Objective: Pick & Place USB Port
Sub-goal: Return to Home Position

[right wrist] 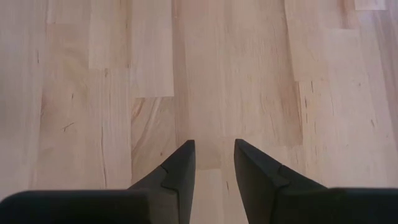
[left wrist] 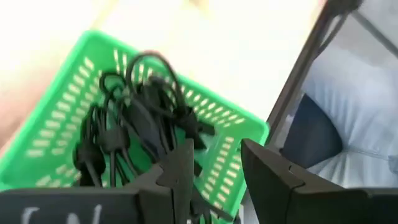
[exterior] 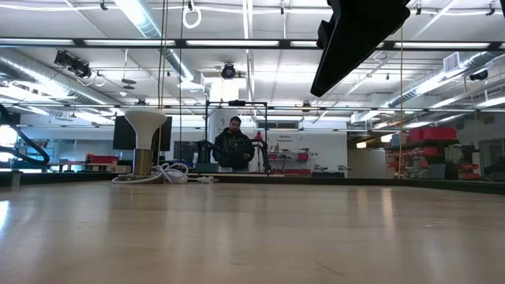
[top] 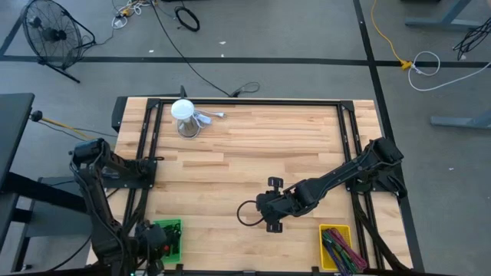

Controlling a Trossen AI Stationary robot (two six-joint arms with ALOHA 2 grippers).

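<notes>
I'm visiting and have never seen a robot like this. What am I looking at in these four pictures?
Two dark robot arms work at a wooden table. One picture looks down from above, one looks level across the tabletop, and two come from cameras on the wrists. The left gripper hangs open over a green bin of black cables. The right gripper is open above bare wood, holding nothing. A yellow bin holds coloured cables, and a white-topped stand sits near the table's far edge.
</notes>
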